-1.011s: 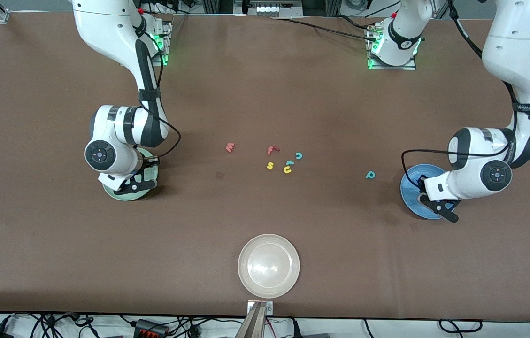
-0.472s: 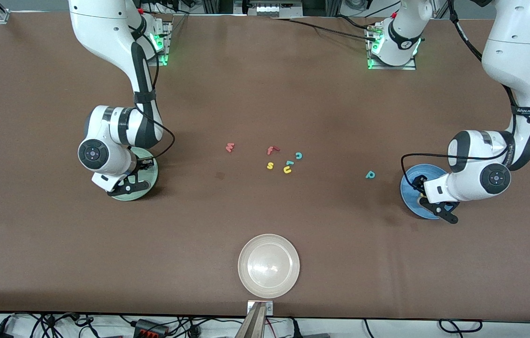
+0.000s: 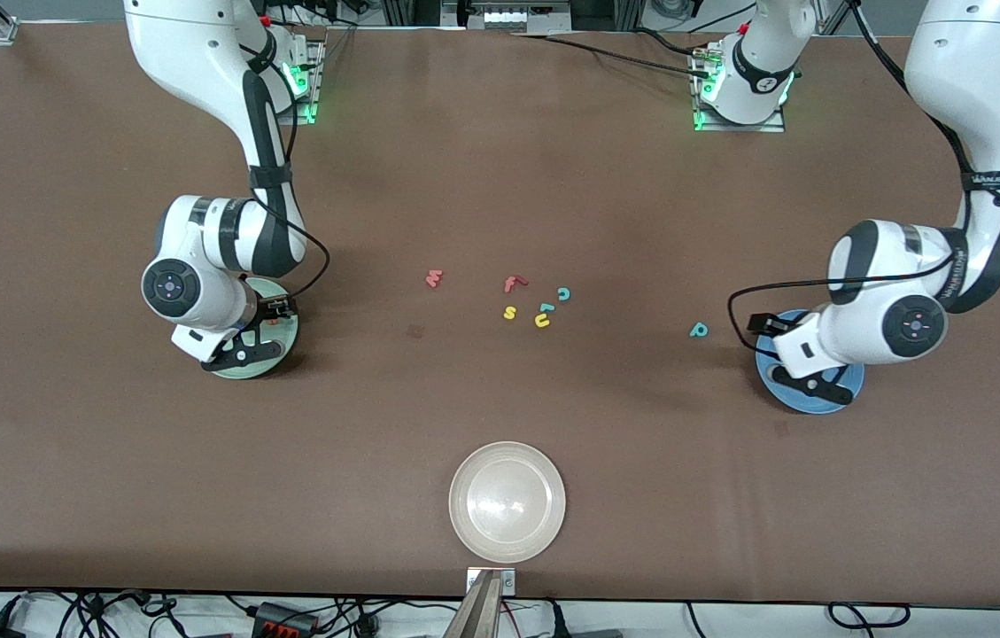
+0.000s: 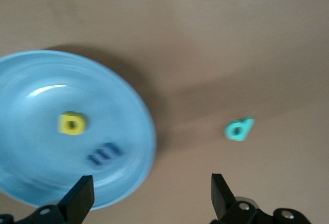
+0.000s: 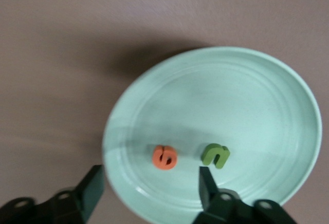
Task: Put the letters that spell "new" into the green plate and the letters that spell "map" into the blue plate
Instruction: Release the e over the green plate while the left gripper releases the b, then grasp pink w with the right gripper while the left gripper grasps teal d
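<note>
While our left gripper (image 4: 149, 198) hangs over the blue plate (image 4: 134, 106) at the left arm's end of the table, its jaws stand wide apart and hold nothing. Two letters lie in that plate: the yellow a (image 4: 71, 123) and the blue m (image 4: 104, 153), close together, with the m just off the tip of one finger (image 4: 79, 198) and neither letter between the fingers. We see the teal p (image 3: 699, 330) on the bare table just beside the plate, toward the middle of the table, clear of the jaws.

Over the green plate (image 5: 267, 95) at the right arm's end, our right gripper (image 5: 151, 190) also has its jaws spread and empty. The orange e (image 5: 164, 156) and the green n (image 5: 215, 155) lie side by side in that plate; the e sits in line with the gap between the fingertips, the n just off one of them. The pinkish-red w (image 3: 434, 278) lies on the table well apart from both plates, near the loose letters at the middle.
</note>
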